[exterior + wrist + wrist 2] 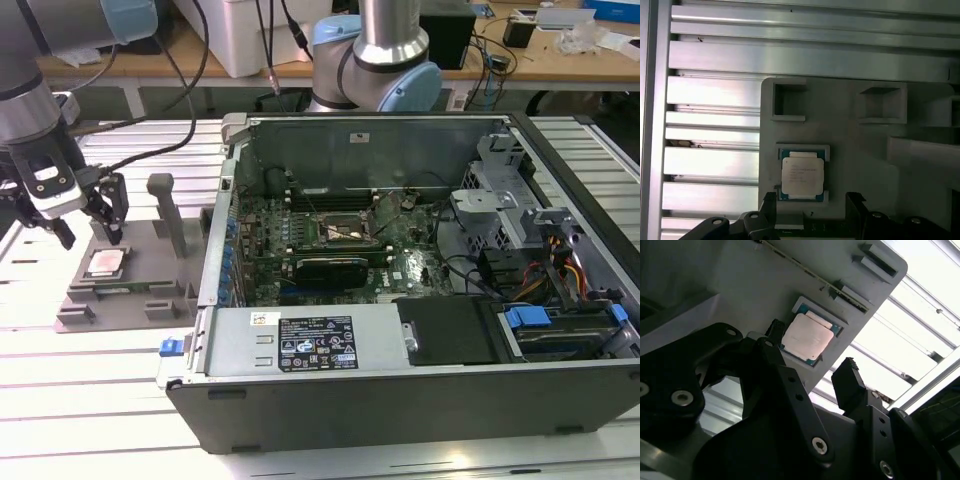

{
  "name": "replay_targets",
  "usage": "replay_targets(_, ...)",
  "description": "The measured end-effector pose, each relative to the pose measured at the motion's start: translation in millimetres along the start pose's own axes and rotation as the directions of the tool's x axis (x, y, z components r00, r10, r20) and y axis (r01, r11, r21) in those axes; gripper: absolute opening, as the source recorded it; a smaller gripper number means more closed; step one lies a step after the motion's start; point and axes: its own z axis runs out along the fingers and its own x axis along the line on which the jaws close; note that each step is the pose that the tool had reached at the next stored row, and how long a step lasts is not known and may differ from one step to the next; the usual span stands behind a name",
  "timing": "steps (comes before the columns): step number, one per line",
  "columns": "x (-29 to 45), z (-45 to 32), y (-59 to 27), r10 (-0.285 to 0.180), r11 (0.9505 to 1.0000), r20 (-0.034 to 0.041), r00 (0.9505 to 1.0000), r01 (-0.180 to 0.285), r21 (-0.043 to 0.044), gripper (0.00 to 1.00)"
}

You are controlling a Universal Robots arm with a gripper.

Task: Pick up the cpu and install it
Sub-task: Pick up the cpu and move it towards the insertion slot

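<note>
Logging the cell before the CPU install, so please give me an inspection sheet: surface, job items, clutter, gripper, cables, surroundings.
Surface: slatted silver aluminium table, carrying tray and case.
Job's things: small square silvery-topped cpu lies flat in a recess of the grey plastic tray; open grey computer case holds the green motherboard with its black-framed socket.
Clutter: green memory stick in the tray's holder; boxes, cables and plastic on the bench behind.
Gripper: black two-finger gripper open, poised over the cpu, holding nothing.
Cables: black cables hang by the arm; coloured wires inside the case.
Surroundings: wooden bench behind the table.
</note>
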Motion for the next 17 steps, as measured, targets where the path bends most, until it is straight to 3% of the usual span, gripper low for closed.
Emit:
replay_targets(6,2.5,14.7,0.2,0.0,1.0,-0.0001,1.0,0.0,0.0011,0.66)
replay_targets(12,2.8,27.5,1.3,0.0,1.0,-0.0005,1.0,0.0,0.0082,0.66)
replay_targets(17,2.5,38.6,10.7,0.0,0.9999,-0.0007,1.0,0.0,0.015,0.66)
